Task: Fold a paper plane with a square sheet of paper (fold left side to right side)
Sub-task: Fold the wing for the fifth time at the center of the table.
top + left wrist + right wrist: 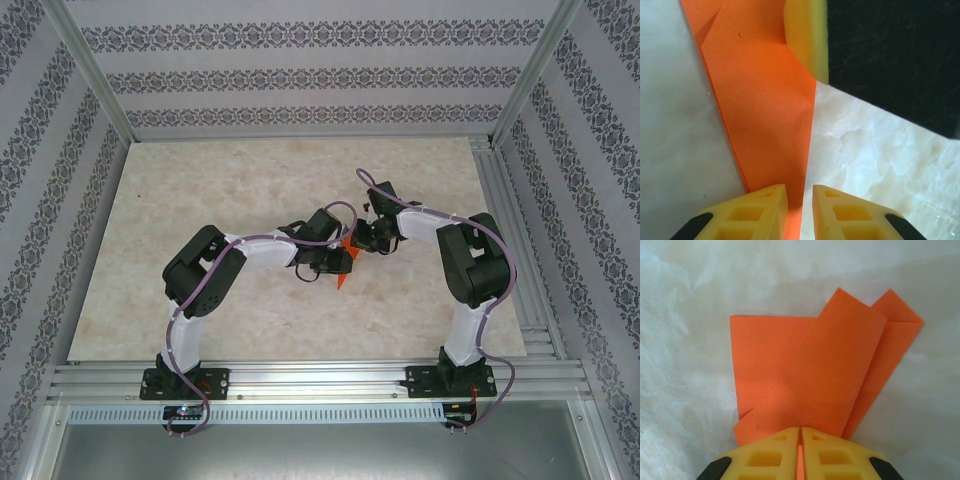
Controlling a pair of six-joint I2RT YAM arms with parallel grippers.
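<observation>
At the paper's [830,375] right side the right hand [800,432] is closed tight, with orange pinched in it. Across the paper from it, the left hand [800,192] stands narrowly parted, a folded edge running into the gap; whether it truly grips, I cannot tell. The paper, layered into overlapping flaps, lies between both hands over the middle of the bench [685,300]. For the left-to-right fold, the right hand would best serve as a fixed anchor while the left carries its side over, matching edges before any crease is pressed. Uneven pull risks a skewed fold.
</observation>
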